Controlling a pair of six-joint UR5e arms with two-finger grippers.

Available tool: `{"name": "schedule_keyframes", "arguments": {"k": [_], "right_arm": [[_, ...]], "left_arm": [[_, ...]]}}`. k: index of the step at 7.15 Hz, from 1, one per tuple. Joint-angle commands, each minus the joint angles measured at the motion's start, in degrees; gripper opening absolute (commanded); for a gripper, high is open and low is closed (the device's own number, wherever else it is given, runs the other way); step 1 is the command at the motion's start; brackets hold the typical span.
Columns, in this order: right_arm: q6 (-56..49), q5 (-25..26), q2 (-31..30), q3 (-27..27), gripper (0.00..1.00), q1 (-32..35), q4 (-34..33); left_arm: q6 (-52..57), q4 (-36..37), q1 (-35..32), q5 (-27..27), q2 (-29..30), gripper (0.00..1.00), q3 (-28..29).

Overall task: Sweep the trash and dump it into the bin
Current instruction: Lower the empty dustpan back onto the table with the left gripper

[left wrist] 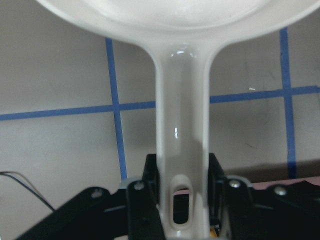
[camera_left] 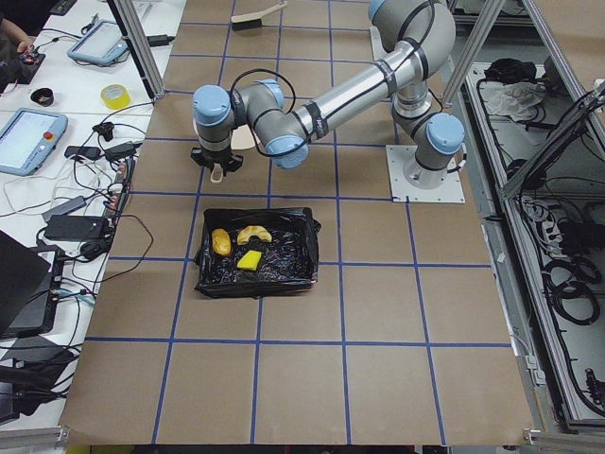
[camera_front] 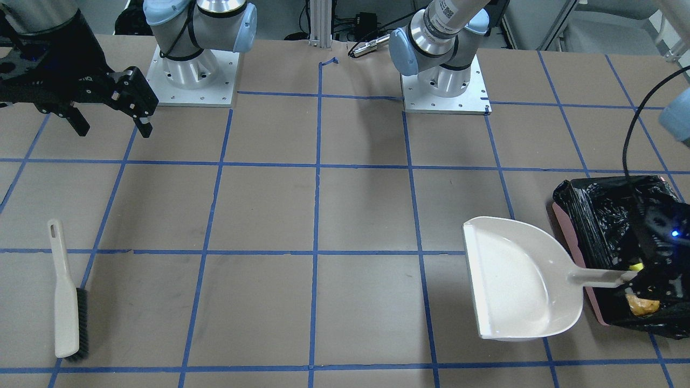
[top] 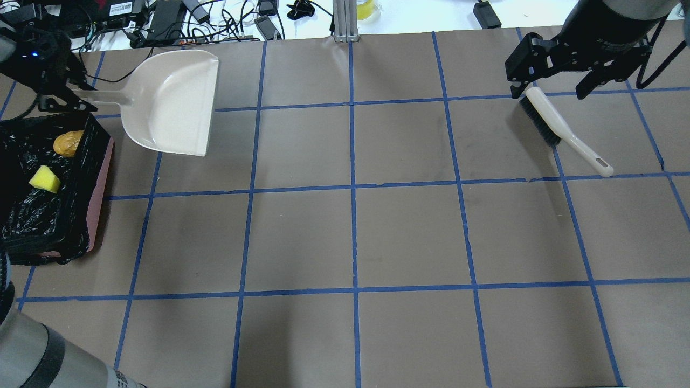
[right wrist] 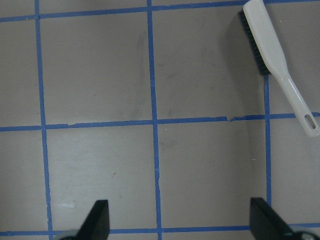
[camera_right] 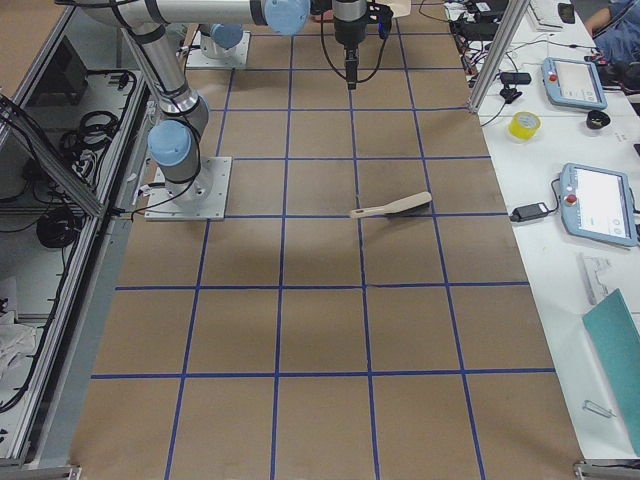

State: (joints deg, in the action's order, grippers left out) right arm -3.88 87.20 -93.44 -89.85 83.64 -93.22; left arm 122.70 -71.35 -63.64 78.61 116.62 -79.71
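The pink bin (top: 101, 178) with its black bag stands at the table's left end. In it lie the golden-brown lump (top: 67, 143), the yellow-green wedge (top: 45, 179) and, in the exterior left view, the crescent slice (camera_left: 252, 233). My left gripper (top: 56, 94) is shut on the handle (left wrist: 182, 145) of the white dustpan (top: 172, 102). It holds the pan, which is empty, beside the bin's far end. My right gripper (top: 550, 90) is open and empty, well above the table near the brush (top: 560, 126).
The white brush with black bristles (camera_front: 67, 302) lies flat on the table at the right end, also in the right wrist view (right wrist: 272, 55). Both arm bases (camera_front: 191, 75) stand at the robot's table edge. Cables and gear lie beyond the far edge (top: 161, 21).
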Motion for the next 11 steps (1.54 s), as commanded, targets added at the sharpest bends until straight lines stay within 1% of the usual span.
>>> {"name": "schedule_keyframes", "arguments": {"k": [1, 3, 4, 5, 7, 8, 9, 10, 11], "right_arm": [[-0.08, -0.02, -0.34, 0.02, 1.00, -0.06, 0.05], [-0.08, -0.02, -0.69, 0.02, 1.00, 0.03, 0.14], [-0.08, -0.02, -0.69, 0.02, 1.00, 0.03, 0.14], [-0.08, 0.07, -0.69, 0.02, 1.00, 0.03, 0.23], [-0.17, -0.02, -0.69, 0.11, 1.00, 0.03, 0.41], [-0.17, -0.02, -0.69, 0.11, 1.00, 0.03, 0.58], [-0.17, -0.10, -0.77, 0.11, 1.00, 0.03, 0.67], [-0.17, -0.10, -0.78, 0.11, 1.00, 0.12, 0.67], [-0.17, -0.10, -0.78, 0.11, 1.00, 0.03, 0.67]], "left_arm": [[-3.41, 3.66, -4.81, 4.62, 5.52, 0.00, 1.22], [-12.71, 5.07, -9.82, 4.80, 7.56, 0.00, 1.05], [-13.01, 5.43, -10.79, 6.02, 7.83, 0.00, 0.70], [-13.10, 5.43, -10.89, 9.60, 7.92, 0.00, -0.09], [-13.28, 5.43, -10.89, 10.16, 7.92, 0.00, -0.44], [-15.54, 5.43, -11.07, 9.99, 7.92, 0.00, -0.53], [-16.17, 5.43, -11.85, 10.08, 8.10, 0.23, -0.79], [-17.31, 5.52, -12.12, 10.08, 8.01, 0.49, -1.67], [-18.63, 5.61, -12.12, 9.81, 7.92, 0.92, -2.28]]}}
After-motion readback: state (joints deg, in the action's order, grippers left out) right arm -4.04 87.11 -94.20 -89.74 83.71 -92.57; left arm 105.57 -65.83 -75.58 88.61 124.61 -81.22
